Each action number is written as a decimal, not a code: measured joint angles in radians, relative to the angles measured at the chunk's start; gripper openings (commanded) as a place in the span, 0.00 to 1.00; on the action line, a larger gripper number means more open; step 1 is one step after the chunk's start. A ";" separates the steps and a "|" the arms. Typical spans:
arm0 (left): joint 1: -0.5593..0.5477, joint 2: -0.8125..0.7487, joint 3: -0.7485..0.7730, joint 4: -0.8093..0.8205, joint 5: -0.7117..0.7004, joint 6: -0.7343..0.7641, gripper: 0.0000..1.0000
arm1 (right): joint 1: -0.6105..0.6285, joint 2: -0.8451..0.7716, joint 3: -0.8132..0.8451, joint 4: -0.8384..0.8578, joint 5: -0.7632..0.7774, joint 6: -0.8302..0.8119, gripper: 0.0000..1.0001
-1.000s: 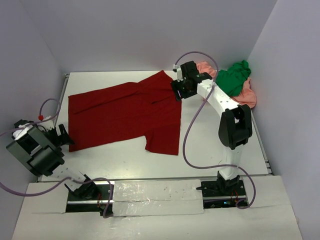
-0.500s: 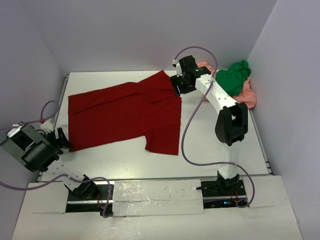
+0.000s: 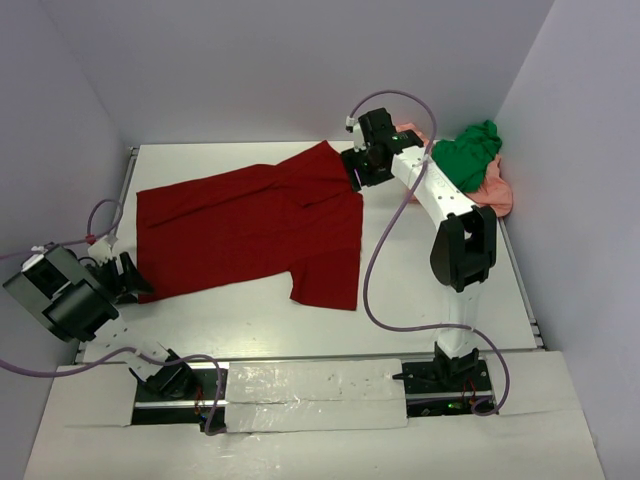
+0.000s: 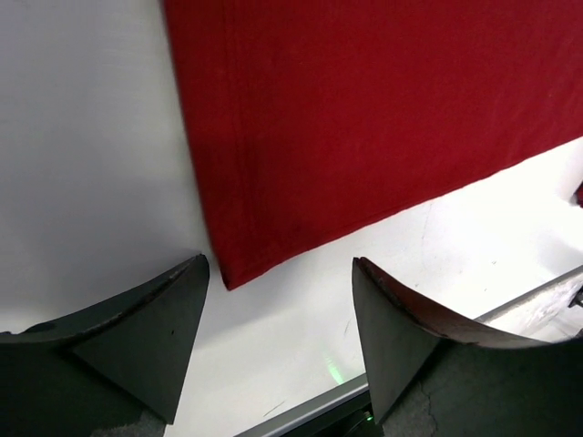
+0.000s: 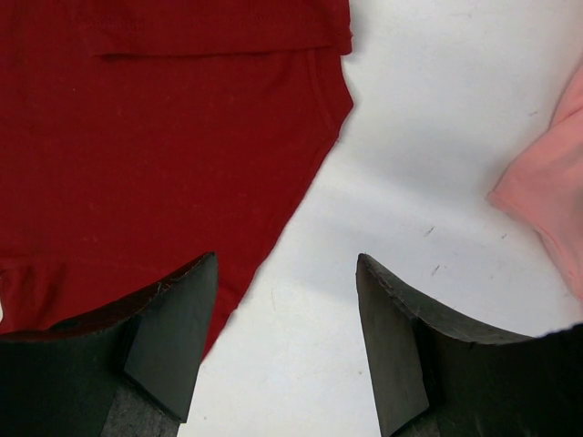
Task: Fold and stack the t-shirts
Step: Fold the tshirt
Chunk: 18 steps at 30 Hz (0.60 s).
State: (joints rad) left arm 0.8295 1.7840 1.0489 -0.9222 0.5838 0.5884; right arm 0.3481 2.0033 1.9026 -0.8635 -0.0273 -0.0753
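Note:
The dark red t-shirt [image 3: 250,225] lies spread flat across the table, one sleeve hanging toward the front. The green t-shirt [image 3: 467,155] sits crumpled on the salmon-pink t-shirt [image 3: 494,192] at the back right corner. My left gripper [image 3: 130,276] is low at the red shirt's near left corner. In the left wrist view that gripper [image 4: 281,260] is open, and the shirt's corner [image 4: 237,264] lies just ahead of its fingers. My right gripper [image 3: 358,172] hovers open at the red shirt's far right edge. Its fingertips [image 5: 287,256] straddle the cloth edge [image 5: 301,196] above bare table, with pink cloth [image 5: 547,191] to the right.
Purple-grey walls close in the white table [image 3: 430,290] at the back and on both sides. A metal rail [image 3: 128,180] runs along the table's left edge, close to my left arm. Cables loop around both arms.
My left arm has shifted only a little, its gripper staying by the shirt's corner. My right gripper has moved a little toward the back wall. The shirts have not moved.

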 measured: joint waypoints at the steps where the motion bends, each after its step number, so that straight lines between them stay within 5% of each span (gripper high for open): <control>1: -0.003 0.000 -0.003 0.005 0.002 -0.006 0.72 | 0.000 0.000 0.001 0.000 0.000 0.000 0.69; 11: -0.011 -0.024 -0.045 0.063 -0.001 -0.035 0.58 | 0.000 0.000 0.001 -0.006 -0.008 0.000 0.69; 18: -0.001 -0.031 -0.066 0.099 -0.020 -0.027 0.37 | 0.000 0.000 0.001 -0.006 -0.008 0.000 0.69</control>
State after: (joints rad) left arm 0.8284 1.7531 0.9829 -0.8230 0.5640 0.5613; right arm 0.3481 2.0033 1.9038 -0.8696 -0.0357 -0.0753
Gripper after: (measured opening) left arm 0.423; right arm 0.688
